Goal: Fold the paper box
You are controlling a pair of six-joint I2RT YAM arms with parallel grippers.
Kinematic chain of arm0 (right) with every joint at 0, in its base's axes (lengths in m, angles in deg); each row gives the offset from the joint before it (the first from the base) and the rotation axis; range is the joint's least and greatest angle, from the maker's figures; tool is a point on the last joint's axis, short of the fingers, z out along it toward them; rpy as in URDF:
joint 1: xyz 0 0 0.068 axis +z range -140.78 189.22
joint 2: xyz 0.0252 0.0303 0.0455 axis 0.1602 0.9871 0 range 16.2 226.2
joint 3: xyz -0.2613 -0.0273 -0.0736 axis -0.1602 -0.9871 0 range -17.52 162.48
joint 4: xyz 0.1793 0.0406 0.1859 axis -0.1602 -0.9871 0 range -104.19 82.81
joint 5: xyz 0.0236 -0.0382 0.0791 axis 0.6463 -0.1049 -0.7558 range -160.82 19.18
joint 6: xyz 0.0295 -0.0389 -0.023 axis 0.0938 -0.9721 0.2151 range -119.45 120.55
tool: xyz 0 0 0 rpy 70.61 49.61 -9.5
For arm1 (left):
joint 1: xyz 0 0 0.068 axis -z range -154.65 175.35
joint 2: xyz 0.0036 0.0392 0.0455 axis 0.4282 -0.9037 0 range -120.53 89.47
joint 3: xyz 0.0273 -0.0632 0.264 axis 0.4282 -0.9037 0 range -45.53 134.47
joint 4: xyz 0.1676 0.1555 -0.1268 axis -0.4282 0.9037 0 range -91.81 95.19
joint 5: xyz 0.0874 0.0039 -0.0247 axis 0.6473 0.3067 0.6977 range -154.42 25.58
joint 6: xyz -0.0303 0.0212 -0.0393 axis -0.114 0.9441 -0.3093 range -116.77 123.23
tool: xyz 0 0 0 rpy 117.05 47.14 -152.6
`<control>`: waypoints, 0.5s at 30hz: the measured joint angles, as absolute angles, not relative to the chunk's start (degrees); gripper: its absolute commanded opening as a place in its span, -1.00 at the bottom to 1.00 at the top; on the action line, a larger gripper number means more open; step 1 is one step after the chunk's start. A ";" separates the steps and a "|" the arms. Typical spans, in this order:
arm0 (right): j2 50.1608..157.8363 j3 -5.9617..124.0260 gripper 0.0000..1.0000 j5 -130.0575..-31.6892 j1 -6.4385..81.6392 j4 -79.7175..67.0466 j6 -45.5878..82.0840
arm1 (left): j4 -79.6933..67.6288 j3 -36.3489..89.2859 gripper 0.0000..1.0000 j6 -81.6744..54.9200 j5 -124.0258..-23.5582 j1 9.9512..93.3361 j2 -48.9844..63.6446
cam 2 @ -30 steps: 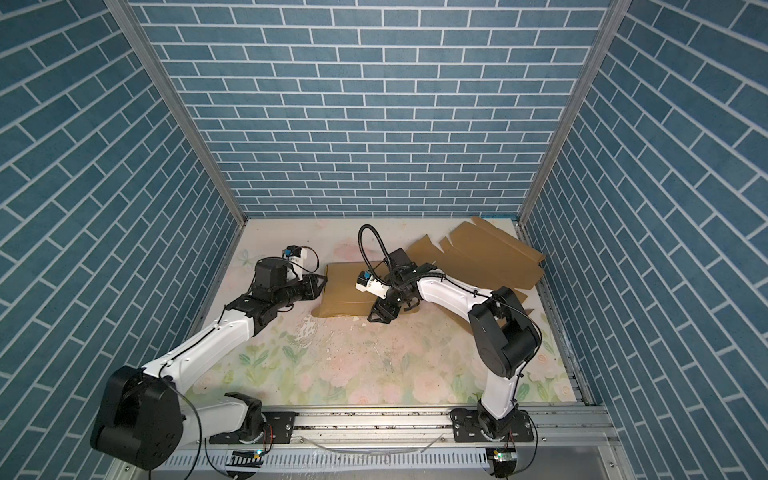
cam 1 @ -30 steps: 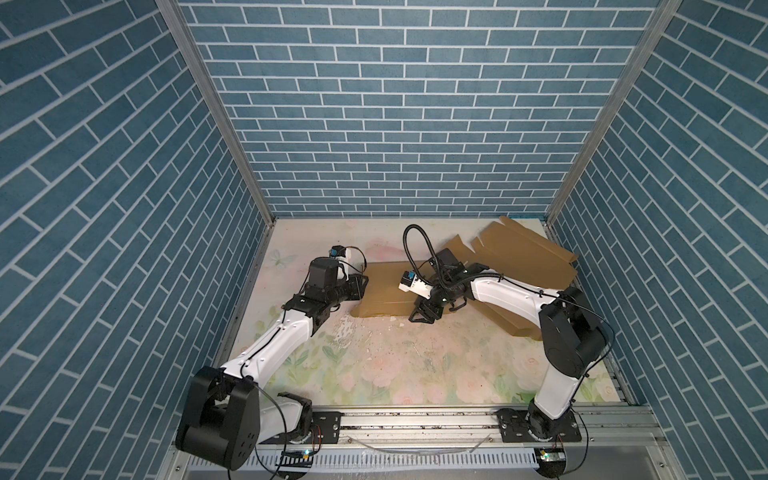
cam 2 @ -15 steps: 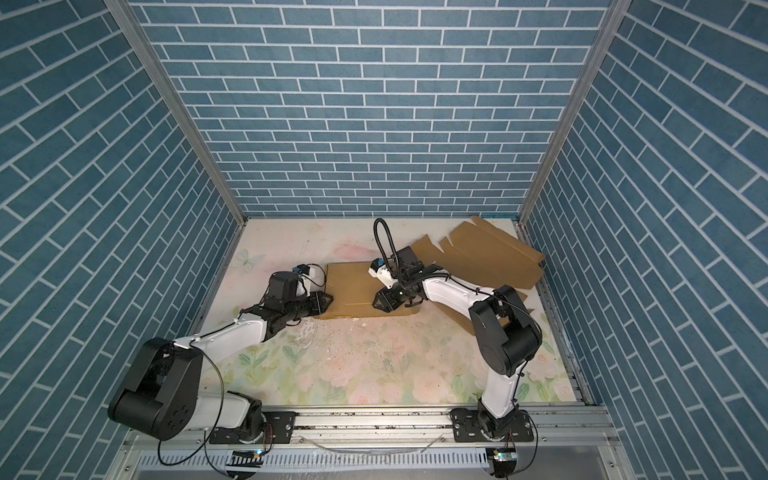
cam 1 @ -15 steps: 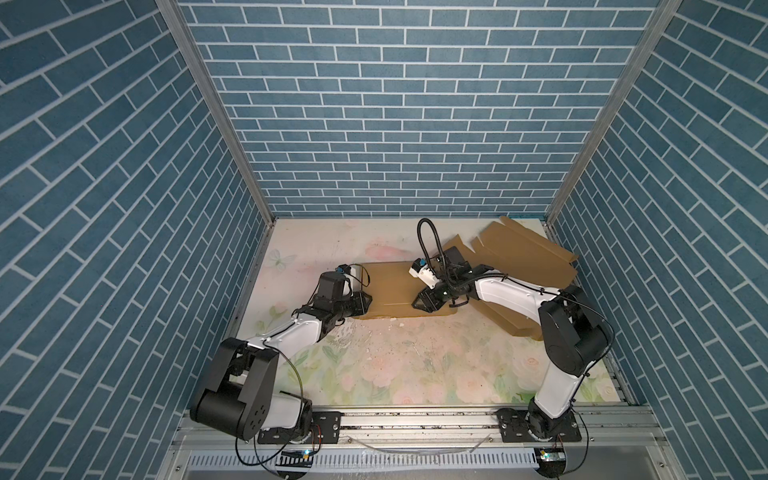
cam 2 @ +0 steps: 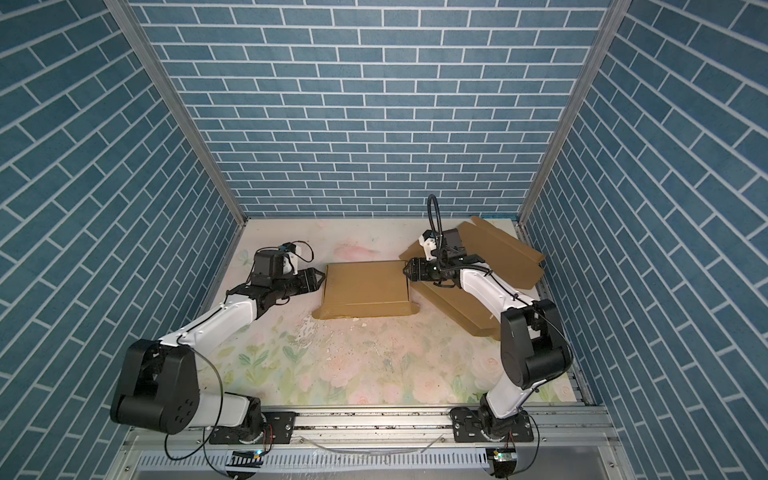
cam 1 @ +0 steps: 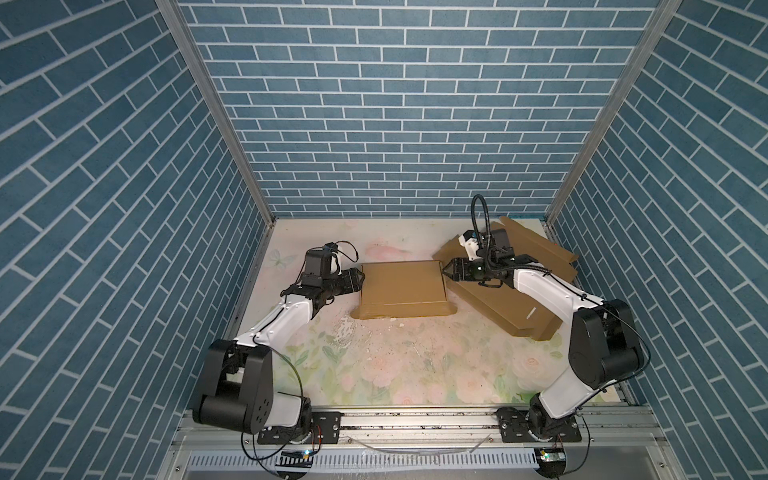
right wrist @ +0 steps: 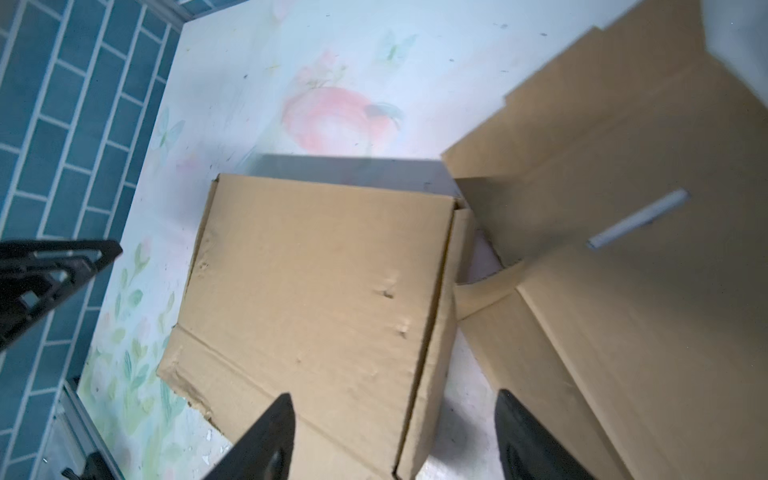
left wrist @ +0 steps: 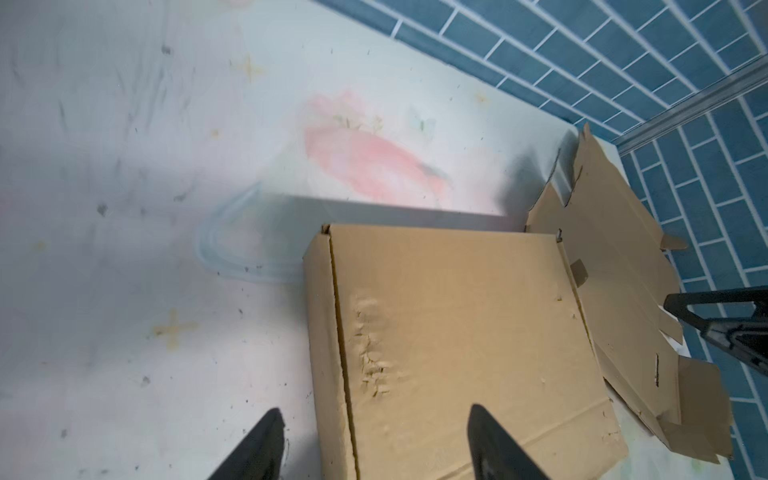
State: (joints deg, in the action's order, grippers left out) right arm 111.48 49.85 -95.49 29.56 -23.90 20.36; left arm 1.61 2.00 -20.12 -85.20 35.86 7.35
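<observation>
Left end effector [cam 1: 361, 279] and right end effector [cam 1: 446, 271] gape beside the paper box [cam 1: 401, 286].

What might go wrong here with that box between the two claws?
The near flap juts out at the corner, so the paper box may spring open. The open left gripper and right gripper flank its side edges; a pinch may crumple them. The right arm could drag the flat cardboard.
</observation>
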 measured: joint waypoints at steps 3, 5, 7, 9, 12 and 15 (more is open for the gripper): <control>114.02 49.85 0.63 -97.34 28.99 -23.65 22.90 | 1.50 2.52 0.62 -20.56 -86.97 35.18 2.91; 116.03 49.85 0.66 -98.48 29.10 -23.41 24.43 | 1.52 3.07 0.65 -20.80 -87.95 34.83 0.39; 117.60 49.83 0.70 -99.29 29.10 -23.20 25.78 | 1.26 3.77 0.65 -21.02 -88.96 34.68 -1.70; 118.72 49.70 0.75 -100.29 29.14 -22.47 27.16 | 0.69 4.27 0.64 -21.24 -90.03 34.63 -3.67; 119.74 49.55 0.77 -102.02 29.14 -21.27 28.95 | -0.77 4.36 0.56 -21.79 -91.75 34.63 -6.32; 120.38 49.00 0.79 -103.49 29.14 -20.00 30.33 | -3.18 4.36 0.39 -23.08 -93.89 34.59 -9.03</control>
